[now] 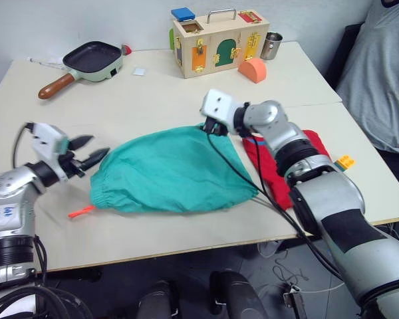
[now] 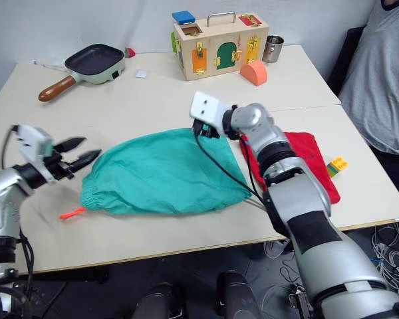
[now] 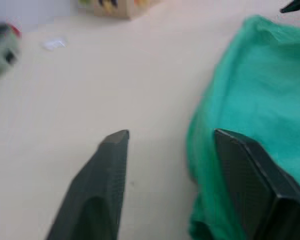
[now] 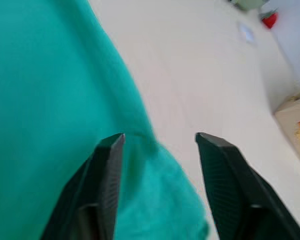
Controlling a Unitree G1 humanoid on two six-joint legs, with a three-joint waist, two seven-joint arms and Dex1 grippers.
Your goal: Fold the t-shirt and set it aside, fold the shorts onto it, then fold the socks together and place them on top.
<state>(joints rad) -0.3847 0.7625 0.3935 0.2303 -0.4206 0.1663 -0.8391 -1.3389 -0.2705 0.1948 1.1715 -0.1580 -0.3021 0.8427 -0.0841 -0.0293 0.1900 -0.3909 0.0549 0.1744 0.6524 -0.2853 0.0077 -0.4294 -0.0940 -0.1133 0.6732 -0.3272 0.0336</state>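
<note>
the worktop [image 1: 153, 100] carries the shorts [image 1: 169, 173], spread flat between both tools, the t-shirt [image 2: 306, 156] folded beyond the right one. the teal cloth looks light, limp and creasy, best pinched at corners. the right tool [image 4: 157, 142] hangs apart over the far hem; the left tool [image 3: 172, 140] hangs apart beside the waistband.

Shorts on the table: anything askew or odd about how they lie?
The shorts lie spread but rumpled, their right edge just short of the t-shirt, orange drawstring trailing out. Both pincers are open: left pincer, right pincer.
</note>
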